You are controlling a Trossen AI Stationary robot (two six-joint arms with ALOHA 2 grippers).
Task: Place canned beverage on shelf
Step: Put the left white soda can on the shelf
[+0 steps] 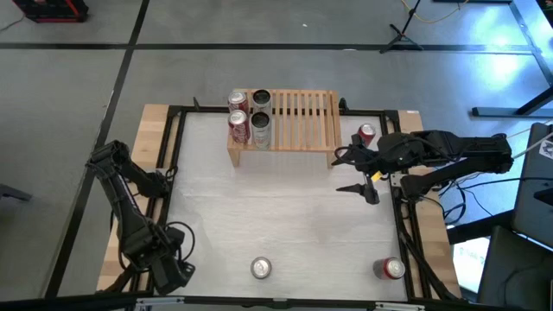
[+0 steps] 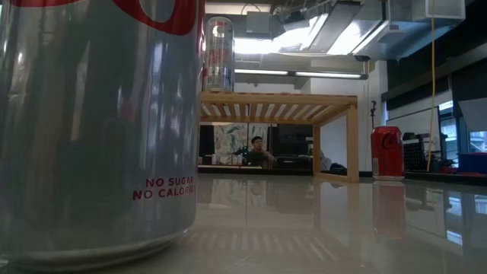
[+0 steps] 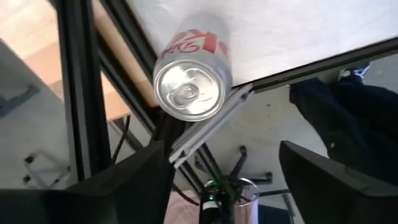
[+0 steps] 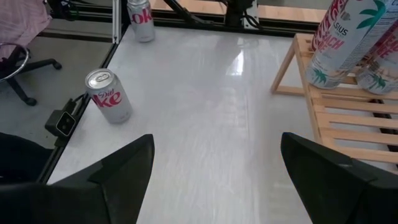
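Four cans (image 1: 249, 117) stand clustered at one end of the shelf (image 1: 294, 119), so the task is partly done; most of the slatted top is bare. Four cans remain on the worktop (image 1: 285, 207), among them: a red can (image 1: 367, 133) just behind the right gripper (image 1: 356, 173), beside the shelf's near leg; two silver Diet Coke cans well ahead of its jaws, along the edge opposite the shelf. The right jaws are spread wide and hold nothing. The left gripper (image 1: 173, 275) moves above the can at its corner, jaws apart, empty. Judged stage: between placements, next pick pending.
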